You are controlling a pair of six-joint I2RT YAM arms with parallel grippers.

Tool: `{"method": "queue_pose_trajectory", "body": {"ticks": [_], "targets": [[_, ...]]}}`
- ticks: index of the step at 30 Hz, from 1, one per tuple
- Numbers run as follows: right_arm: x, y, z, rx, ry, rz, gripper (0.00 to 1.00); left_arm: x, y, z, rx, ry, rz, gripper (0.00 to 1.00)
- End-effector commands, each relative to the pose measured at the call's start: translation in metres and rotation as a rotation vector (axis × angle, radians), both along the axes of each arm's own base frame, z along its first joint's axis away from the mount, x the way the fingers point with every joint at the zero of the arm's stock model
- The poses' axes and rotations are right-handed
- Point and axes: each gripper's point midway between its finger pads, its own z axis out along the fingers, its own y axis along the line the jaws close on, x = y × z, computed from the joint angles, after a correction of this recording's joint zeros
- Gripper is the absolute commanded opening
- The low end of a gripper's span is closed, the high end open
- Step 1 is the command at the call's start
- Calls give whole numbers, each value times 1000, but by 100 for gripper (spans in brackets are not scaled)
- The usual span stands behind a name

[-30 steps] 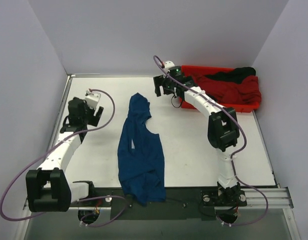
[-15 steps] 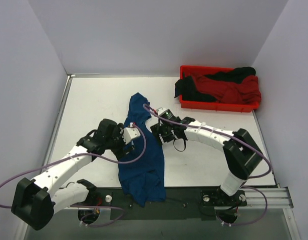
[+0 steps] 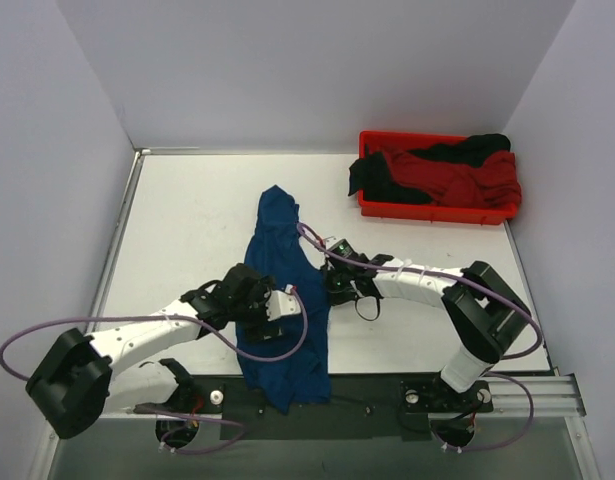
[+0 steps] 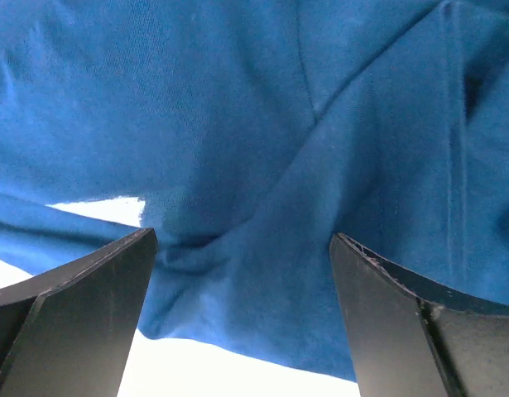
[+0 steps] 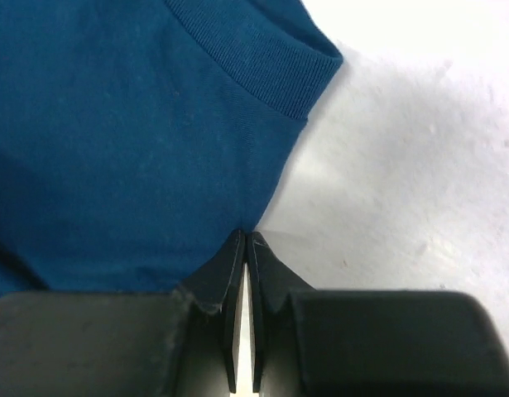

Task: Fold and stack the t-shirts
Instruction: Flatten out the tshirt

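The dark blue t-shirt [image 3: 277, 230] lies crumpled in a long strip down the table's middle, its lower end at the near edge. My left gripper [image 3: 272, 310] is open low over the shirt's left side; its dark fingers [image 4: 80, 306] straddle a fold of the blue t-shirt [image 4: 279, 165] beside bare table. My right gripper [image 3: 328, 286] is at the shirt's right edge. In the right wrist view the right gripper [image 5: 247, 236] is shut, its tips pinching the edge of the blue t-shirt [image 5: 113, 124] just below a ribbed hem.
A red tray [image 3: 437, 213] at the back right holds a red shirt [image 3: 457, 178] and a black shirt [image 3: 382, 182], piled loosely. Purple walls stand close on the left, back and right. The arm bases and a metal rail [image 3: 527, 385] line the near edge.
The left arm swung in from the table's left side to the blue t-shirt. The right gripper came down from near the tray and shut at the shirt's right edge. The left gripper stayed open.
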Motion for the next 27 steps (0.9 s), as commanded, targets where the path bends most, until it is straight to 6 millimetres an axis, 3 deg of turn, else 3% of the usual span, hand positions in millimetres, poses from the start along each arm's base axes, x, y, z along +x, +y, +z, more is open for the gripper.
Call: {"method": "queue_pose_trajectory", "body": {"ticks": [1,2,3,4,5,6,8,10,12,14,19,21,22,23,24,25,26,27], "targets": [[-14,-29,6,23,69,-60,0,33,-10,-13,64,-124,3,97],[-7,-37,14,47,48,-93,0,39,-9,-15,83,-140,21,92],[-8,-44,14,52,50,-104,0,42,-9,-18,105,-140,21,81],[-3,-52,22,65,27,-130,0,42,-5,-21,127,-131,23,55],[-4,-59,21,54,22,-133,0,44,-6,-19,131,-133,24,37],[-1,-69,27,49,5,-155,0,44,-2,-18,144,-127,35,0],[2,-88,32,23,-26,-185,0,51,2,-1,112,-159,94,0],[6,-109,35,15,-40,-255,0,61,7,28,20,-196,137,0],[8,-116,39,99,-27,-298,0,76,17,69,-112,-245,198,0],[10,-123,42,131,-36,-326,0,90,30,91,-121,-290,263,0],[21,-123,53,116,-47,-329,0,118,38,96,-177,-319,355,0],[36,-127,62,103,-87,-348,0,144,57,105,-237,-301,463,0],[49,-128,74,106,-121,-360,0,166,86,113,-285,-281,592,0],[56,-128,76,102,-126,-365,0,174,90,121,-355,-262,593,0],[67,-127,86,105,-155,-368,0,190,115,128,-423,-224,658,0],[72,-123,84,104,-151,-361,0,194,119,131,-451,-202,656,0],[81,-114,93,133,-162,-338,0,206,141,130,-464,-189,701,0],[82,-106,85,128,-138,-315,0,209,145,122,-451,-163,708,10]]}}
